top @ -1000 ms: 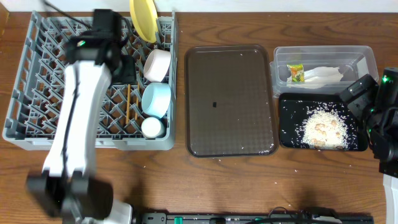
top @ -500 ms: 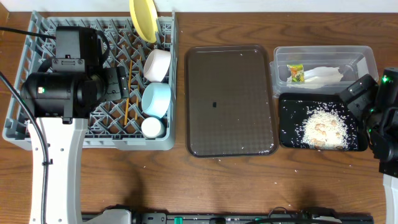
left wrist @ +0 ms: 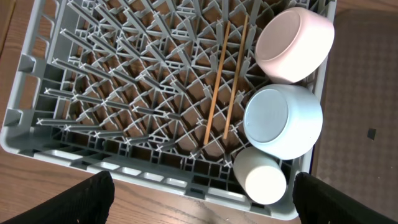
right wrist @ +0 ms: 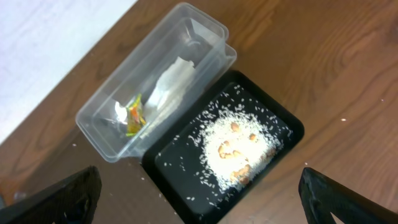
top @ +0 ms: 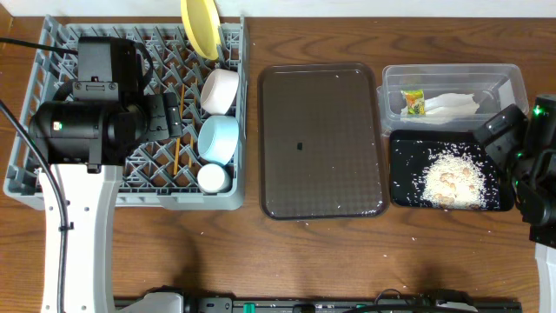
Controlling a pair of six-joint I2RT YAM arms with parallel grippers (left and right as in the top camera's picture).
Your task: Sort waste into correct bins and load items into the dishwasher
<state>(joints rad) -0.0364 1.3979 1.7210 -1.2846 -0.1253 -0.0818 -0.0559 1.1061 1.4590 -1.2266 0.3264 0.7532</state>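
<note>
The grey dish rack (top: 52, 174) holds the yellow plate (top: 200, 26) upright at its far edge, the white bowl (top: 220, 89), the light blue bowl (top: 218, 137), the small white cup (top: 213, 177) and the chopsticks (top: 177, 156). The same rack (left wrist: 93, 93), white bowl (left wrist: 295, 43), blue bowl (left wrist: 283, 121), cup (left wrist: 260, 177) and chopsticks (left wrist: 217, 81) show in the left wrist view. My left gripper (left wrist: 202, 202) is open and empty above the rack. The clear tub (right wrist: 112, 124) holds the wrapper (right wrist: 134, 115) and napkin (right wrist: 168, 87). The black tray (right wrist: 180, 168) holds rice scraps (right wrist: 239, 149). My right gripper (right wrist: 199, 199) is open above it.
A dark brown serving tray (top: 321, 139) lies between the rack and the bins, with a few stray grains on it. A few rice grains are scattered on the wooden table near the black tray (top: 401, 174). The left arm's body covers part of the rack.
One second ago the left arm reached further over the rack; it pulled back toward the near left. Since half a second ago nothing has visibly moved. The right arm stayed still.
</note>
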